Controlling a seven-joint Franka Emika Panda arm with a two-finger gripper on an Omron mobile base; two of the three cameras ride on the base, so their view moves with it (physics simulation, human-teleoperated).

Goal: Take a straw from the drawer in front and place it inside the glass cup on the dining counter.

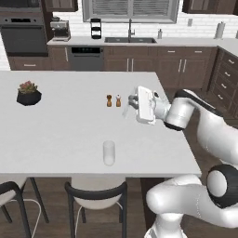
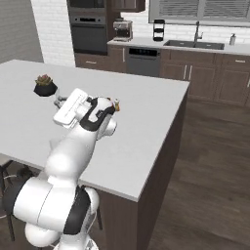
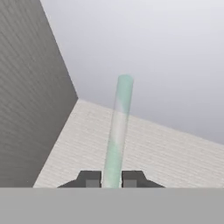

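The straw (image 3: 117,135) sits pinched between the two dark fingertips of the tool (image 3: 111,179), which is clamped on its lower end, and it runs across the tool's own line of sight, in front of a far corner of wall and ceiling. From the left base view the tool (image 1: 133,101) is held above the white bench (image 1: 56,130), pointing sideways toward the far left of the room, while the straw's long axis stands at a tilt, closer to upright than level; there I can just make out a faint pale streak near the fingertips. The glass cup (image 1: 109,152) stands upright near the bench's near edge, lower and closer to the robot than the tool and well apart from it. As I judge it, the straw must be carried back and tipped end-down over the cup's mouth. In the right base view the arm hides the cup, while the small potted plant (image 2: 45,84) shows clearly.
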